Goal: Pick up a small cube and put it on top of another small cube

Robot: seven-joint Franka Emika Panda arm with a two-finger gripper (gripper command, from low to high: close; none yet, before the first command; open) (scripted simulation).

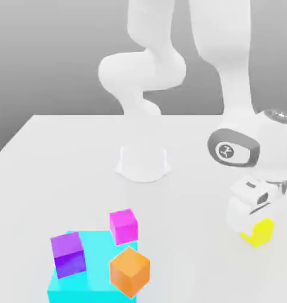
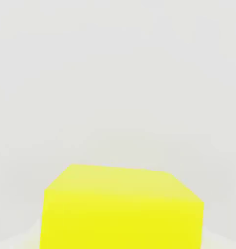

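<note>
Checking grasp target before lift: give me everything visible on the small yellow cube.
The small plain bright yellow cube is uniformly coloured, matte, with sharp edges and no markings. It sits flat and upright on the white table at the exterior view's right, apart from the other cubes. The white claw is right over it, covering its upper part. In the hand view the cube appears close, its top face and one side showing.

Exterior overlooks table — both views share yellow cube [image 1: 259,232].
</note>
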